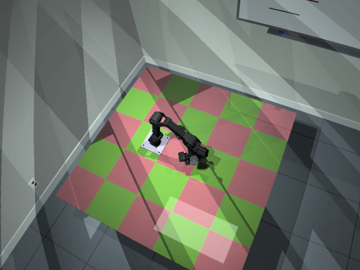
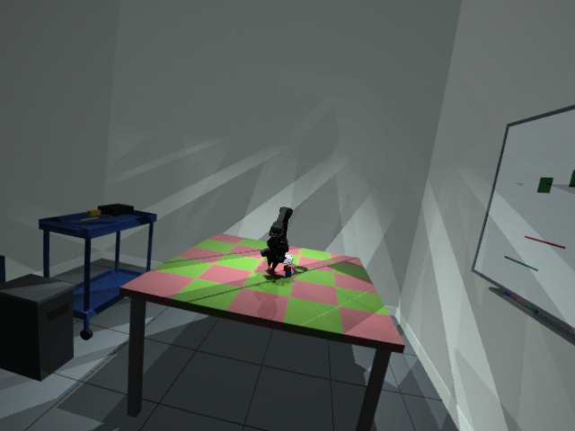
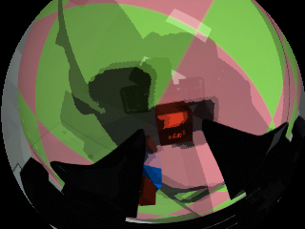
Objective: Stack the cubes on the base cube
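Gripper (image 1: 194,160) (image 2: 270,268) (image 3: 173,129), my own, stands spread, holding nothing, over a loose red cube (image 2: 269,270) (image 3: 174,124) on the checkered table (image 2: 260,296) (image 3: 248,43), left of the blue base cube (image 2: 287,274) (image 3: 153,177) in the exterior view. Another red cube (image 2: 287,268) (image 3: 148,192) already rests on the base. I judge this the second pickup: next, center, lower if needed, and close squarely.

A blue cart (image 2: 98,230) is standing at the left, and it is carrying a black box (image 2: 116,209). Near it, a bin (image 2: 39,327) is standing. A whiteboard (image 1: 290,26) (image 2: 534,153) is hanging on the wall.
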